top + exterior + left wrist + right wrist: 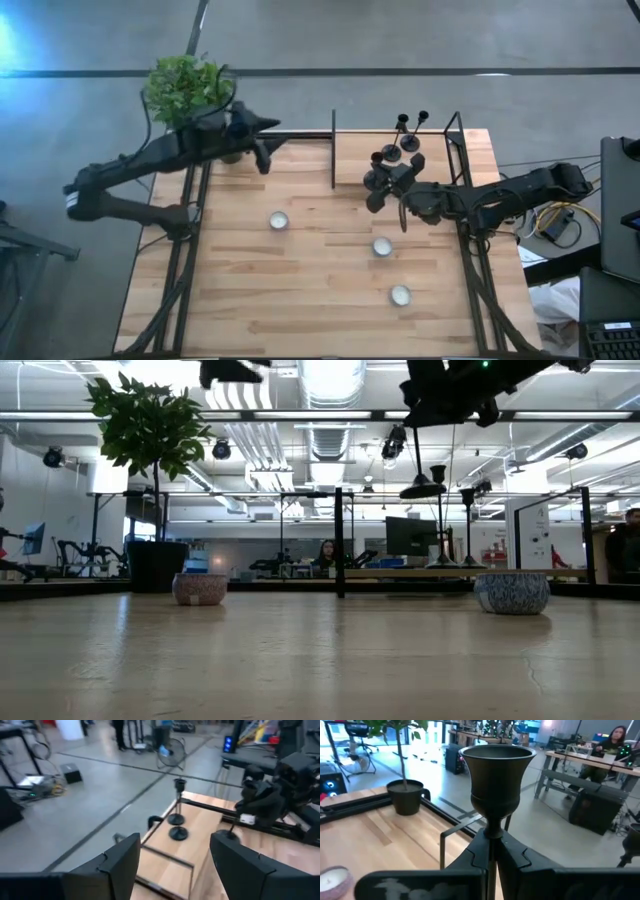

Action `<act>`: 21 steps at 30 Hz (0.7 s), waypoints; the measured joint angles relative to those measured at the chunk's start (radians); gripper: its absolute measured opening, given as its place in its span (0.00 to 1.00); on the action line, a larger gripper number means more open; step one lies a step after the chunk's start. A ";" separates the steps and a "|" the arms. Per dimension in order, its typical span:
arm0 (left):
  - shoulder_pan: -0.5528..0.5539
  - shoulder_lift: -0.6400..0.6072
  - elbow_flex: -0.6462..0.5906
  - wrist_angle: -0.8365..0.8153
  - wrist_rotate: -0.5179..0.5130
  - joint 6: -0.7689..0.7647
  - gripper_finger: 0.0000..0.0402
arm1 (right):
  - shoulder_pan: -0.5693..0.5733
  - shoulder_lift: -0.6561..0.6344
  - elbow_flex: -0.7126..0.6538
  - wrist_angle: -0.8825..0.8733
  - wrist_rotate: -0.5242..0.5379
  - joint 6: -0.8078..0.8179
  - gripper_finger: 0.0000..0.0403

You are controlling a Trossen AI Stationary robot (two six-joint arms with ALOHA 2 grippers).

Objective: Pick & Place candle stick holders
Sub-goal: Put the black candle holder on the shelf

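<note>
Right gripper (492,851): fingers pressed together on the thin stem of a candlestick holder (495,780), just under its cup, which stands upright above them.
Held holder: lifted off the wooden table (300,280); the low view shows its flared base (423,489) hanging clear of the surface.
Other two holders: the pair (404,134) stands near the table's far edge, just beyond the right gripper (392,183).
Left gripper (262,150): fingers (122,860) spread apart with nothing between them, beside the potted plant (186,88).
Candles: three small tealights (279,220) lie nearer than the held holder.
The right wrist view: the clamp on the stem, and a person (615,739) seated at a desk beyond the table.
Only the low view: the gap beneath the held base.
</note>
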 joint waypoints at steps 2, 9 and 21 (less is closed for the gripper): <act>0.000 -0.065 -0.090 0.047 -0.057 0.017 0.61 | 0.001 0.010 -0.005 0.014 0.013 0.013 0.02; 0.000 -0.221 -0.318 0.155 -0.277 0.160 0.61 | -0.003 0.114 -0.008 0.044 0.299 0.210 0.03; 0.001 -0.261 -0.537 0.158 -0.279 0.225 0.61 | -0.034 0.439 0.047 0.437 0.358 0.055 0.03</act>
